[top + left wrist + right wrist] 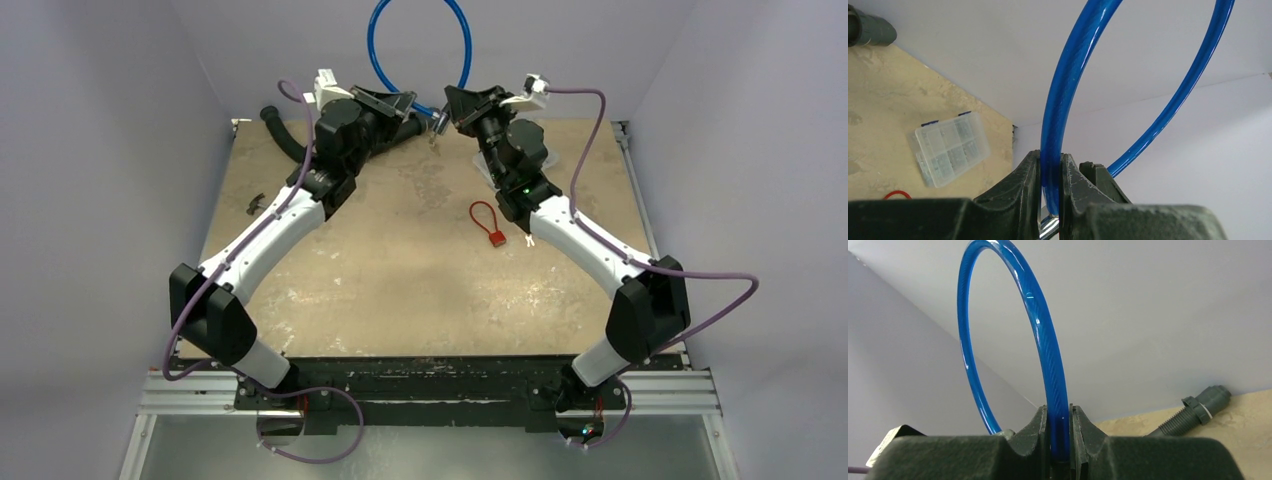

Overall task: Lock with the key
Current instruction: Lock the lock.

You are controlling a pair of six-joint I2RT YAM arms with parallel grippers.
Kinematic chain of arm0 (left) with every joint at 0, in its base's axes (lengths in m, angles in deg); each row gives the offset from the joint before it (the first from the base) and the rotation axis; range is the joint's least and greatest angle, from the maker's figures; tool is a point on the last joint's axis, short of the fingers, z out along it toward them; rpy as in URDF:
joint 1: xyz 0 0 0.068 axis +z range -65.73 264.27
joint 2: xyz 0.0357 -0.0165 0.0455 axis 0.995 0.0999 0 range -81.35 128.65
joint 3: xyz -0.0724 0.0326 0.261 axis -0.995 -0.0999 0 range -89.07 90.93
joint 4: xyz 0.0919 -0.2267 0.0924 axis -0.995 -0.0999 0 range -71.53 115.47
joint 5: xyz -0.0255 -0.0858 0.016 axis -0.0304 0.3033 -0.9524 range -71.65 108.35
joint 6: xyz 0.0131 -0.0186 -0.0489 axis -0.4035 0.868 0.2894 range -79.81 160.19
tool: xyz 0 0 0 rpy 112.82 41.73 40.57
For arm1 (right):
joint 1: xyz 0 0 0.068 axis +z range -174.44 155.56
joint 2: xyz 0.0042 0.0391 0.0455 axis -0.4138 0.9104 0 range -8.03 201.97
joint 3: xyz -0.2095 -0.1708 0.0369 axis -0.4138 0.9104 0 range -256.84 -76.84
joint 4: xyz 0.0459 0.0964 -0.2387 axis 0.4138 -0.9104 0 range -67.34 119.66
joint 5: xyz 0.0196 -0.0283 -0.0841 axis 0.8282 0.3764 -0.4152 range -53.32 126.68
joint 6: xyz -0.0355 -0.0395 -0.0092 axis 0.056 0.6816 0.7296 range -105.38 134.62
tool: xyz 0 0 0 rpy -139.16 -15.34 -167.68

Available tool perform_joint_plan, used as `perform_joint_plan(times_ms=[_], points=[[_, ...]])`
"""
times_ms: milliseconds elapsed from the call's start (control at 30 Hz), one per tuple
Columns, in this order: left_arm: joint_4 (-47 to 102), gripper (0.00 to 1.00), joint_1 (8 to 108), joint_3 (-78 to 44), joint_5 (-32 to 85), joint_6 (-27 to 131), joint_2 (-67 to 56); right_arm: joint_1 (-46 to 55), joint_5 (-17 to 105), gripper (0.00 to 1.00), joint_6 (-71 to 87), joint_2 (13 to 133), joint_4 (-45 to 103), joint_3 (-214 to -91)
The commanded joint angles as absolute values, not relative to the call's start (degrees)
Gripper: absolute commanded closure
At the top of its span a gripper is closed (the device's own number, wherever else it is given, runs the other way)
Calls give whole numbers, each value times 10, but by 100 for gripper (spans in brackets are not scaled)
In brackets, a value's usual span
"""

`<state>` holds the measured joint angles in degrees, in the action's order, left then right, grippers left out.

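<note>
A thick blue cable loop [375, 50] stands up at the far edge of the table. My left gripper [415, 105] is shut on one end of it and my right gripper [452, 100] on the other, with small metal parts [437, 122] hanging between them. The left wrist view shows the jaws [1050, 155] clamped on the blue cable [1073, 65], with a silvery metal end [1050, 227] below. The right wrist view shows the same grip [1059, 409] on the cable [1045, 330]. A thin red cable lock [485, 222] lies mid-table. A tiny silvery key [527, 240] lies just right of it.
A clear plastic compartment box [950, 147] lies under the right arm. A black corrugated hose [285, 135] lies at the far left, with a grey threaded fitting [1193, 410]. A small dark tool [255, 203] lies at the left edge. White walls close in three sides.
</note>
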<state>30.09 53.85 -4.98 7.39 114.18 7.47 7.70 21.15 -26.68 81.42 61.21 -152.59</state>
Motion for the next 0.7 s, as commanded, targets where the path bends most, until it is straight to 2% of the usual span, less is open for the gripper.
perform_joint_plan(times_ms=[0, 167, 333, 533, 667], points=[[314, 100, 500, -74, 171, 1155, 62, 85, 224, 100, -273, 823, 691, -1557], [340, 100, 500, -111, 212, 1143, 52, 86, 298, 100, -291, 827, 702, -1564], [397, 100, 518, -134, 261, 1062, 37, 79, 312, 100, -302, 816, 697, -1550], [484, 98, 582, -168, 398, 954, 21, 51, 418, 100, -347, 795, 691, -1533], [501, 97, 613, -159, 469, 943, 41, 47, 453, 100, -389, 782, 669, -1522]])
